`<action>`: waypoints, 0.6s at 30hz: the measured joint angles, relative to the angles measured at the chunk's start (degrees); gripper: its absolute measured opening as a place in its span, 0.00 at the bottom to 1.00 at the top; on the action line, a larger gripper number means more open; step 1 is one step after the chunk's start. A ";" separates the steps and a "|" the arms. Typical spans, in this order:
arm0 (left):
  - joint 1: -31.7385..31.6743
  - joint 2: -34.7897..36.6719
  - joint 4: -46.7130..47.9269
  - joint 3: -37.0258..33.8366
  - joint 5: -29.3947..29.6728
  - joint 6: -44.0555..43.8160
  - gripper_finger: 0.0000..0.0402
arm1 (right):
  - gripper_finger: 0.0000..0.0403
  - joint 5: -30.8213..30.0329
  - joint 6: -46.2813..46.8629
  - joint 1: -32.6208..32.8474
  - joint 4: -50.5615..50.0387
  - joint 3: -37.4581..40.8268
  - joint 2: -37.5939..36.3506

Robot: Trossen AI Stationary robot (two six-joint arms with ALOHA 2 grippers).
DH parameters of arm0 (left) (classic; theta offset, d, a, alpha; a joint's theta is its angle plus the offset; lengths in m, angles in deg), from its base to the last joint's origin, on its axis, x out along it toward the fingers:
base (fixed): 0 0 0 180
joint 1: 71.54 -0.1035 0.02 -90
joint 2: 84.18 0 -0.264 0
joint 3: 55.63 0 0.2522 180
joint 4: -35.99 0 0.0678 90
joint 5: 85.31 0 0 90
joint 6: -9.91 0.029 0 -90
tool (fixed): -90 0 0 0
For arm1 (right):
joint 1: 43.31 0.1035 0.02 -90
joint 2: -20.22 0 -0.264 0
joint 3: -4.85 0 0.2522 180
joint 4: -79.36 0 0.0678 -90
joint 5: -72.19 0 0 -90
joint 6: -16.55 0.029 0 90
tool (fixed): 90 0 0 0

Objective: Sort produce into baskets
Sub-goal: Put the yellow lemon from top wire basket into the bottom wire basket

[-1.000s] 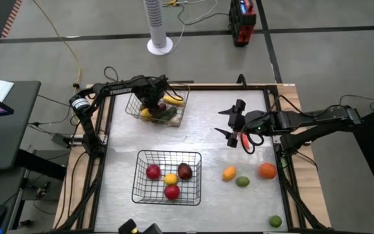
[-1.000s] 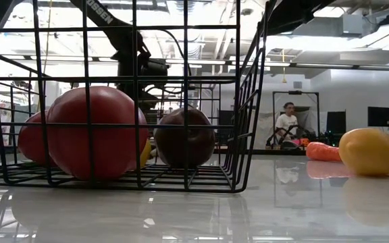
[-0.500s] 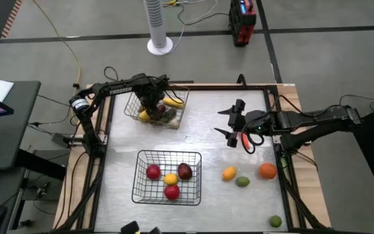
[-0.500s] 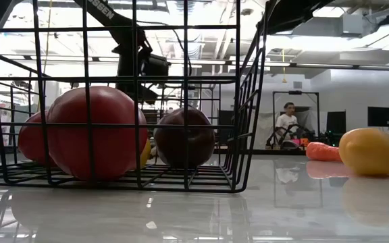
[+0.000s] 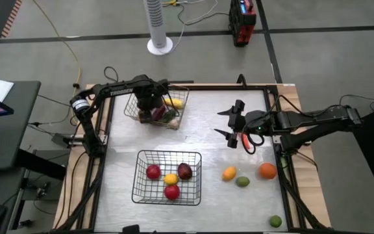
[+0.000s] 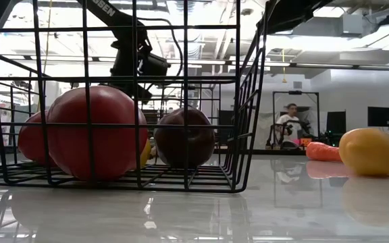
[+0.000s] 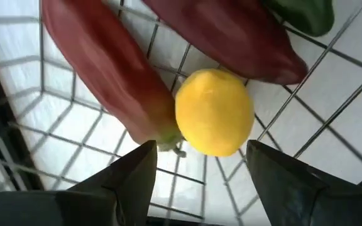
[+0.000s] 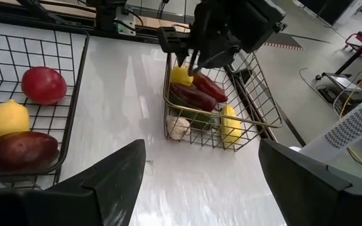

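Note:
The far wire basket [image 5: 182,118] holds a long red piece [image 7: 105,69], a long dark red one [image 7: 231,31], a round yellow one [image 7: 214,112], a green one [image 7: 300,12] and a long yellow one [image 5: 174,101]. My left gripper [image 5: 149,104] hangs open and empty just above them, and shows in its wrist view [image 7: 201,150]. The near wire basket [image 5: 138,175] holds red, yellow and dark red round pieces. My right gripper [image 5: 223,122] is open and empty at mid-right, above the table. A long red piece [image 5: 246,142] lies on the table under that arm.
Loose on the table's right: a yellow-orange piece [image 5: 229,173], a green one [image 5: 242,181], an orange one [image 5: 267,170], and another green one [image 5: 275,221] near the front right corner. Bare table lies between the two baskets and in the middle.
My left gripper has risen a little above the far basket's produce and drifted slightly toward the table's left edge.

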 joint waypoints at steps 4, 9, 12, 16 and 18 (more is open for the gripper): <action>-0.04 0.00 -1.72 0.00 -0.10 7.66 0.58 | 0.84 0.01 -0.11 0.00 -0.04 0.00 0.00; -0.04 -0.01 -3.95 0.00 1.31 22.37 0.58 | 0.84 0.04 -0.65 0.00 -0.09 0.00 0.00; -0.04 -0.02 -5.44 0.00 2.37 29.49 0.58 | 0.84 0.04 -1.08 0.00 -0.11 0.00 0.00; 0.01 -0.02 -4.76 0.00 2.25 39.30 0.58 | 0.84 0.04 -1.54 0.00 -0.31 0.00 0.00; 0.23 -0.02 -3.13 0.00 1.40 44.17 0.58 | 0.84 0.04 -1.82 0.00 -0.51 0.00 0.00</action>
